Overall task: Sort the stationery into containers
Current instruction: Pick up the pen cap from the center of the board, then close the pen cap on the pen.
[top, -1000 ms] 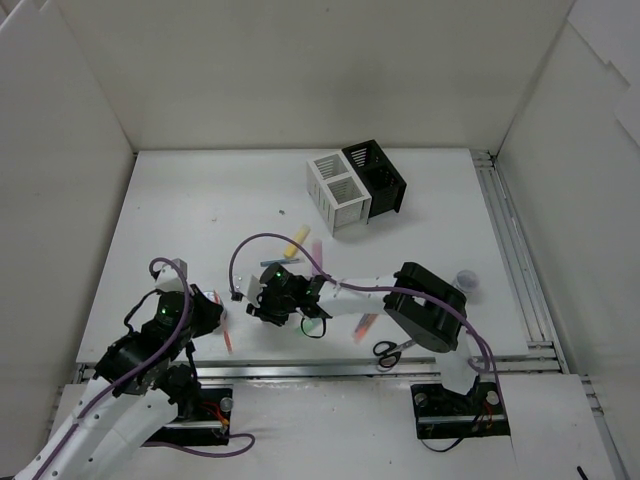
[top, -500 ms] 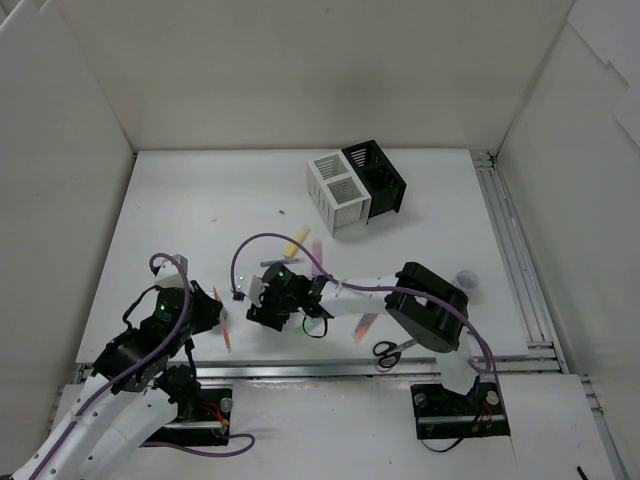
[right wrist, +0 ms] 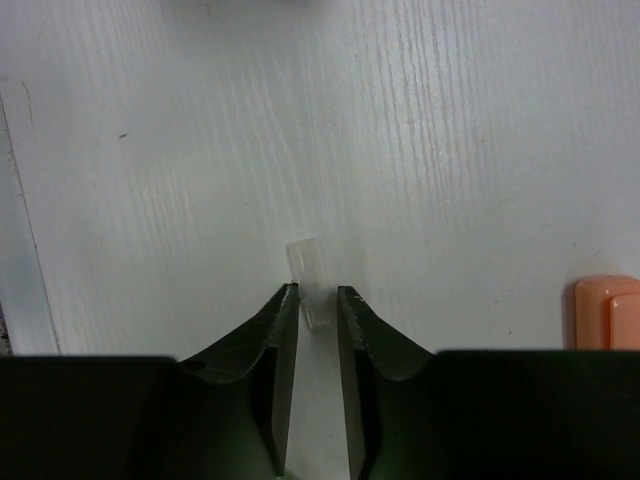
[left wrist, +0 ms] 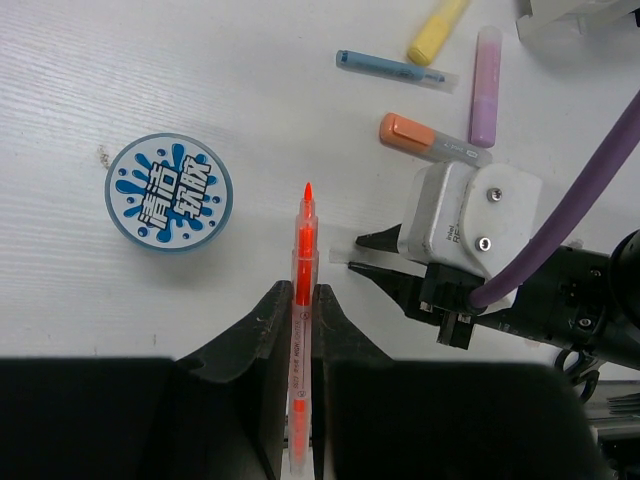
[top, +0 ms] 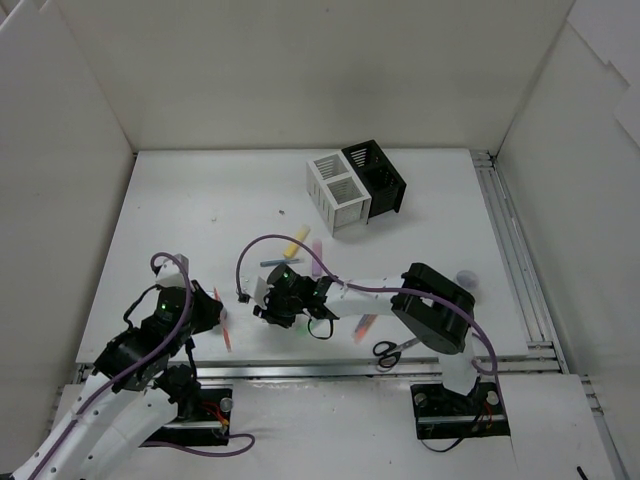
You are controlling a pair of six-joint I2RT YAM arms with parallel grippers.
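My left gripper (left wrist: 300,290) is shut on the thin red pencil (left wrist: 303,250), whose tip points away from the jaws; in the top view the gripper (top: 218,310) is at the lower left. The round white jar with blue marks (left wrist: 169,190) lies left of the pencil tip. My right gripper (right wrist: 318,290) is closing around a small clear cap (right wrist: 306,262), low over the table. It also shows in the left wrist view (left wrist: 365,250). Yellow (top: 297,241), purple (top: 317,250) and blue (top: 275,263) markers lie behind it. The joined white (top: 338,190) and black (top: 378,178) holders stand at the back.
An orange marker (top: 365,325) and the black-handled scissors (top: 392,349) lie under the right arm near the front edge. A small grey round object (top: 468,282) sits right of that arm. White walls close in the table on three sides.
My right gripper has shifted slightly to the right. My left gripper has stayed put with the red pencil in it.
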